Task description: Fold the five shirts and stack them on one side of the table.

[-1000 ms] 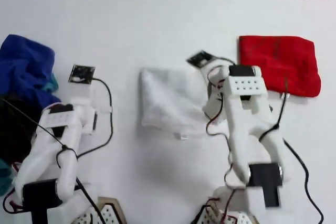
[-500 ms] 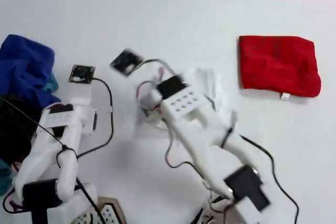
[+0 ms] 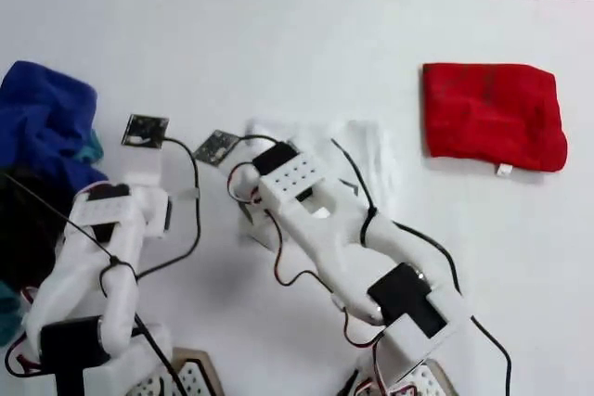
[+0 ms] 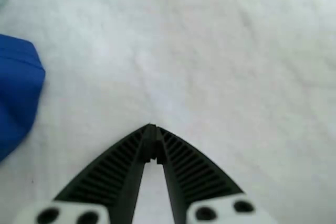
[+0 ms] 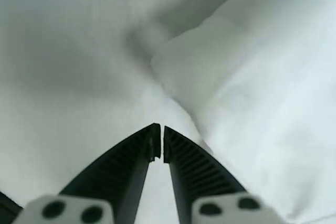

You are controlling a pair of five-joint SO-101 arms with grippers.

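Open right gripper, tips closed beside white shirt mid-table; pinch its loose edge fully, then fold flat. Leave left gripper, likewise closed, over bare table by blue shirt.

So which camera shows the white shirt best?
The high view: it shows where the white shirt lies on the table, between the blue shirt and the red shirt, though the right arm covers its middle. The right wrist view shows one folded edge close up. The left wrist view faces bare table and a blue corner.
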